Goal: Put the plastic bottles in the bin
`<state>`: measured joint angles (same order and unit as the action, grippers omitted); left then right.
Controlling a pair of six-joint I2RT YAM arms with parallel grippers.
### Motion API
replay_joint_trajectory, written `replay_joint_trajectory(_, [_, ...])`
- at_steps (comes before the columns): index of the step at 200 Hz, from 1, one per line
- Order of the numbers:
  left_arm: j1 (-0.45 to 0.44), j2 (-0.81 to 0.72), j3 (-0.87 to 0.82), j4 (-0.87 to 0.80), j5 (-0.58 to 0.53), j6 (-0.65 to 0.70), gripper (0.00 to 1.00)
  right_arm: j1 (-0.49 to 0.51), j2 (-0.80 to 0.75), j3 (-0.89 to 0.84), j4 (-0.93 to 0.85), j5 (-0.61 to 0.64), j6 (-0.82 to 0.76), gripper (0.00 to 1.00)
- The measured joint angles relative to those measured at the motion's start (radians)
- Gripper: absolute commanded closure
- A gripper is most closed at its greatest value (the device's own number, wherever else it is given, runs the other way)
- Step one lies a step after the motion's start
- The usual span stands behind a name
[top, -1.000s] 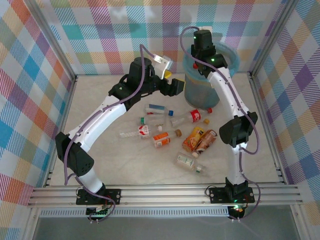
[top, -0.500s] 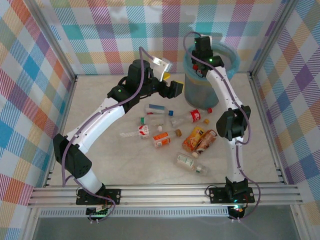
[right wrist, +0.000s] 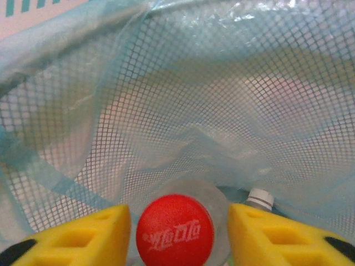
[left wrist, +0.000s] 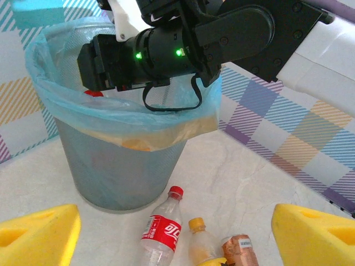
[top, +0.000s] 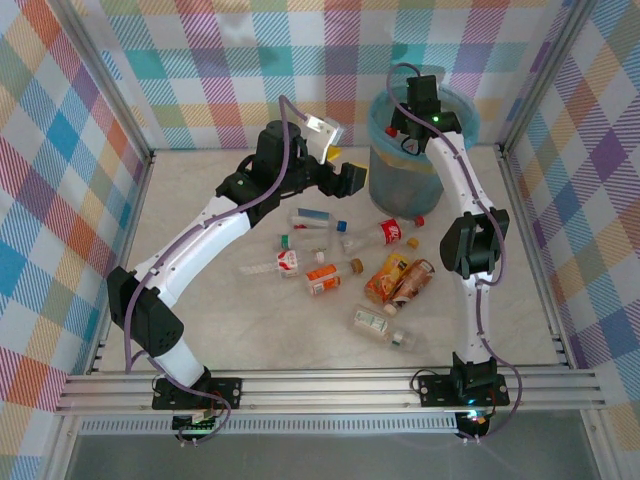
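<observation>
The big round grey-blue mesh bin w/ a light-blue bag liner (top: pixel 392 185) stands at the far side of the pale table (top: pixel 220 300), R of middle. My right gripper (right wrist: pixel 175 221) is over the bin's mouth, pointing down into it. Its yellow pads (right wrist: pixel 83 235) are part open on either side of a clear plastic bottle w/ a red cap (right wrist: pixel 175 231). My left gripper (left wrist: pixel 176 221) hangs just beside the bin, spread wide, nothing btw its pads. Several small plastic bottles (top: pixel 322 280) lie on the table near the bin. One bottle w/ a white cap (right wrist: pixel 259 198) lies lower in the bin.

left arm (top: pixel 210 230) bent, reaching forward | left gripper (left wrist: pixel 175 228) spread wide | right arm (top: pixel 462 190) stretched far | right gripper (right wrist: pixel 178 224) half open around red-capped bottle (right wrist: pixel 175 235)
</observation>
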<state>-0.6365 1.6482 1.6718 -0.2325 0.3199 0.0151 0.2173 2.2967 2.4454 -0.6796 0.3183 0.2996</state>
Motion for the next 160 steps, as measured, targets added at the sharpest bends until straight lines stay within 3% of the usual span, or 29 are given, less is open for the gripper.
replay_joint_trajectory(81, [0.000, -0.001, 0.000, -0.001, -0.019, 0.001, 0.11, -0.001, -0.003, 0.000, -0.041, -0.053, 0.053, 0.16])
replay_joint_trajectory(160, [0.005, -0.069, -0.061, -0.001, -0.055, 0.004, 0.11, 0.010, -0.177, -0.116, -0.064, -0.030, 0.133, 0.11])
